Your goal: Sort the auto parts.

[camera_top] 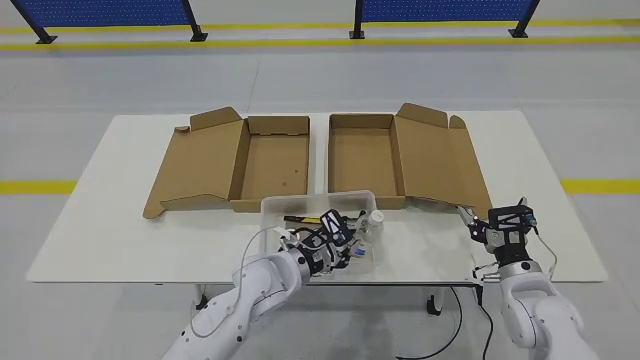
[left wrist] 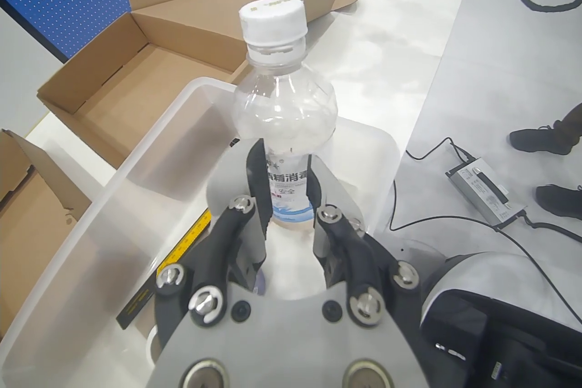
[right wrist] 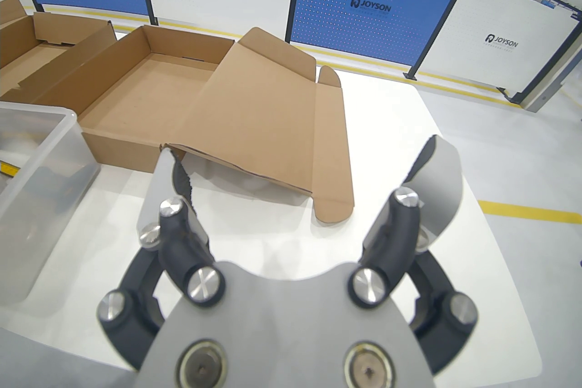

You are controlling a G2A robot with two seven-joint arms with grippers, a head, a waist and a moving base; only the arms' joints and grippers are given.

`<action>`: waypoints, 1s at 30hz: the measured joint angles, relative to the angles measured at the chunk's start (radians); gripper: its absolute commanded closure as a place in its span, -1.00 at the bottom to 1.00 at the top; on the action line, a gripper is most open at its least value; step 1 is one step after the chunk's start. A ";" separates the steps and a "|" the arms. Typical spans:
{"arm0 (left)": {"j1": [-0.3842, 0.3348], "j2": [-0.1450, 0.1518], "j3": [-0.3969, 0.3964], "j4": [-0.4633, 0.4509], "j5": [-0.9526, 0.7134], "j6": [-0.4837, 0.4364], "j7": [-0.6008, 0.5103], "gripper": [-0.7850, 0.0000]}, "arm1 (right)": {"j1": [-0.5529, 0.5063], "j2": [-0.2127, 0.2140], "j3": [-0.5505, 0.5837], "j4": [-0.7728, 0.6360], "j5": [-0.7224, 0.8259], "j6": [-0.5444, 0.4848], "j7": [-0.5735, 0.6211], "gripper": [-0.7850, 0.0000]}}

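Observation:
A clear plastic bottle (left wrist: 284, 108) with a white cap and a printed label stands just beyond my left gripper (left wrist: 287, 176), which is nearly shut in front of it over the clear plastic bin (left wrist: 150, 144). From above, the bottle (camera_top: 372, 222) and left gripper (camera_top: 340, 235) sit at the bin (camera_top: 290, 203) near the table's front edge. A yellow and black ruler-like part (left wrist: 173, 258) lies in the bin. My right gripper (right wrist: 300, 162) stands open above bare table at the front right, seen from above as the right gripper (camera_top: 497, 226). Two open cardboard boxes (camera_top: 270, 160) (camera_top: 365, 155) lie behind the bin.
The right box's flat lid (right wrist: 273, 121) spreads toward my right gripper. The left box (left wrist: 27, 199) and right box (left wrist: 136, 85) flank the bin's far side. A power brick with cables (left wrist: 484, 189) and a person's shoes (left wrist: 541, 139) are on the floor beside the table.

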 measured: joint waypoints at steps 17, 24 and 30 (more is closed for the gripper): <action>-0.033 -0.010 0.015 0.025 -0.010 0.000 -0.017 -1.00 | 0.000 0.000 0.000 0.000 0.000 0.000 0.000 -1.00; -0.060 -0.022 0.036 0.043 -0.049 -0.003 -0.030 -1.00 | 0.000 0.000 0.000 0.000 0.000 0.000 0.000 -1.00; -0.102 -0.035 0.050 0.088 -0.096 0.005 -0.033 -1.00 | 0.000 0.000 0.000 0.000 0.000 0.000 0.000 -1.00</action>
